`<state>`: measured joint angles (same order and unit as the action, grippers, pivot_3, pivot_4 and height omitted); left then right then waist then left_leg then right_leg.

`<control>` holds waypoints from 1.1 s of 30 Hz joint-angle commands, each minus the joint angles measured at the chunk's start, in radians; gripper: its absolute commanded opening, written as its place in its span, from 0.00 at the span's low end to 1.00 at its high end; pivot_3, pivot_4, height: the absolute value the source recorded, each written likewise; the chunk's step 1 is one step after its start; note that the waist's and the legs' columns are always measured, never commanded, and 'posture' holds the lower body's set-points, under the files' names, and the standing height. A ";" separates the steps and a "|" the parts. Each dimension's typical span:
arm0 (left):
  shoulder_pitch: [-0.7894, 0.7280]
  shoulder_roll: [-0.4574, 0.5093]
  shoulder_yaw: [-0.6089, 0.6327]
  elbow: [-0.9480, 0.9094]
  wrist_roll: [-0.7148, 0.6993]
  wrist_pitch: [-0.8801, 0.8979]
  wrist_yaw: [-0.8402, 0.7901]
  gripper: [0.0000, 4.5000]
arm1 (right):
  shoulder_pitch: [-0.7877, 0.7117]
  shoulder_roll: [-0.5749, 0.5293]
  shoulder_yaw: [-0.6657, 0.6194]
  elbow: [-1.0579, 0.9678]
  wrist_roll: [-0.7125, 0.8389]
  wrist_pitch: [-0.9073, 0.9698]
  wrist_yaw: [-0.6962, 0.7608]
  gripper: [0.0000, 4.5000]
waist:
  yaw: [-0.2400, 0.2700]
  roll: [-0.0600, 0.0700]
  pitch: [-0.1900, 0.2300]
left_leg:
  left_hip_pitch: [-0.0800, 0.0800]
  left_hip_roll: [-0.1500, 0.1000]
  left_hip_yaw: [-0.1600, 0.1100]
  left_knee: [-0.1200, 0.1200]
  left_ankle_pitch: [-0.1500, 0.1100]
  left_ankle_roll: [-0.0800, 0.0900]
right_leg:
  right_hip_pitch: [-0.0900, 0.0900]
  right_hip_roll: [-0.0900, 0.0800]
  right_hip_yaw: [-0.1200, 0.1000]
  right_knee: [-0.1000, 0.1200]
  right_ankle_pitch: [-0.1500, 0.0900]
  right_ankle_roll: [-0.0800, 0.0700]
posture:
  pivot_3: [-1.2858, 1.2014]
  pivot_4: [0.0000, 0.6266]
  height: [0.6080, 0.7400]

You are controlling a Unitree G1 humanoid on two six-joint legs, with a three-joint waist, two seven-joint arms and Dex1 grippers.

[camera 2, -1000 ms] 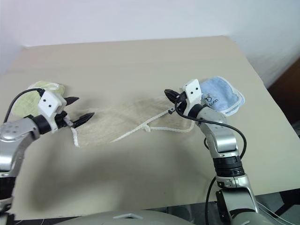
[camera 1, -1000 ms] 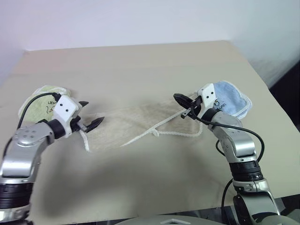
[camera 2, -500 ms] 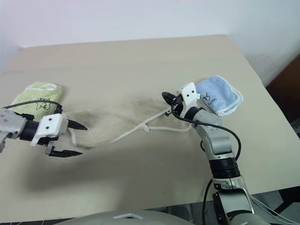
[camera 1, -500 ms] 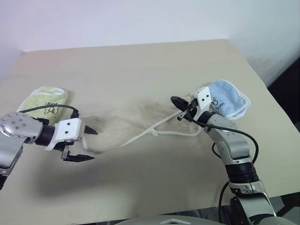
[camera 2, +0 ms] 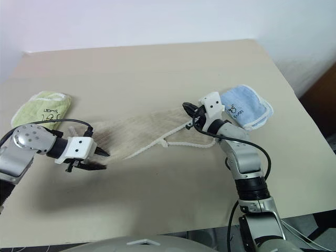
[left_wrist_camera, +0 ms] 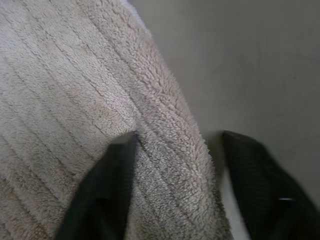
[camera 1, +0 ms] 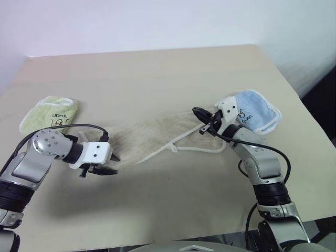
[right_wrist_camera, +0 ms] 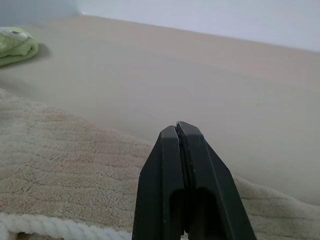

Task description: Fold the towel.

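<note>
We see the towel (camera 1: 152,137) lying lengthwise between our arms, its near end straddled by the half-parted left gripper (camera 1: 108,164), while the clenched right gripper (camera 1: 200,112) hovers over its far end.

A broad beige table (camera 1: 157,68) fills most of the frame. Behind it, along the top, runs a plain pale wall (camera 1: 157,21); dark floor (camera 1: 323,100) shows at the right edge.
</note>
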<state>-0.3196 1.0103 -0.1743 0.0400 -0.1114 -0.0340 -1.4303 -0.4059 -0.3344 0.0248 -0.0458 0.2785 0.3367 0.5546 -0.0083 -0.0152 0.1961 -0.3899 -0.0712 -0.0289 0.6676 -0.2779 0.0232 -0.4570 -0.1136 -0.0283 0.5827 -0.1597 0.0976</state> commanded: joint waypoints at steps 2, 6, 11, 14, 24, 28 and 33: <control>-0.006 -0.008 0.066 -0.008 -0.086 0.077 0.004 0.15 | -0.005 -0.010 -0.021 -0.055 0.007 -0.004 -0.002 0.00 | -0.004 0.000 0.000 | 0.000 0.000 0.000 0.000 0.000 0.000 | 0.000 0.000 0.000 0.000 0.000 0.000 | 0.52 0.24 0.93; 0.028 -0.003 0.131 -0.015 -0.174 0.167 0.004 0.00 | -0.007 -0.013 -0.019 -0.055 0.007 -0.002 0.002 0.00 | -0.009 0.000 0.000 | 0.000 0.000 0.000 0.000 0.000 0.000 | -0.001 0.000 0.000 -0.001 0.000 0.000 | 0.52 0.24 0.93; 0.044 0.032 0.195 -0.004 -0.196 0.187 0.007 0.00 | -0.015 -0.042 -0.019 -0.043 -0.012 -0.014 0.014 0.00 | -0.005 0.000 0.000 | 0.000 0.000 0.000 0.000 0.000 0.000 | -0.001 0.000 0.000 0.000 0.000 0.000 | 0.52 0.24 0.93; 0.056 0.057 0.208 0.011 -0.170 0.144 0.009 0.00 | -0.025 -0.116 0.006 -0.009 -0.091 -0.082 0.039 0.00 | -0.004 0.000 0.000 | 0.000 0.000 0.000 0.000 0.000 0.000 | -0.001 0.000 0.000 0.000 0.000 0.000 | 0.52 0.24 0.93; 0.068 0.083 0.199 0.054 -0.114 0.060 0.016 0.00 | -0.098 -0.393 0.080 0.282 -0.348 -0.462 0.161 0.00 | -0.008 0.000 0.000 | 0.000 0.000 0.001 0.000 0.000 0.000 | -0.001 0.000 0.000 -0.001 0.000 0.000 | 0.52 0.24 0.93; 0.051 0.067 0.186 0.055 -0.102 0.059 0.030 0.00 | -0.148 -0.440 0.110 0.397 -0.399 -0.584 0.208 0.04 | -0.007 0.000 0.000 | 0.000 0.000 0.002 0.000 0.000 0.000 | 0.000 0.000 0.000 -0.001 0.000 0.000 | 0.52 0.24 0.93; 0.044 0.059 0.183 0.050 -0.096 0.065 0.037 0.00 | -0.168 -0.491 0.106 0.436 -0.429 -0.728 0.221 0.35 | -0.006 0.000 0.000 | 0.000 0.000 0.002 0.000 0.000 0.000 | 0.000 0.000 0.000 -0.001 0.000 0.000 | 0.52 0.24 0.93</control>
<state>-0.2657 1.0653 -0.0020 0.1022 -0.2074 0.0358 -1.3943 -0.5541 -0.7951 0.1491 0.3980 -0.1395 -0.3233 0.7744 -0.0142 -0.0154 0.1963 -0.3902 -0.0711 -0.0272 0.6674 -0.2780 0.0234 -0.4573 -0.1137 -0.0278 0.5818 -0.1597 0.0977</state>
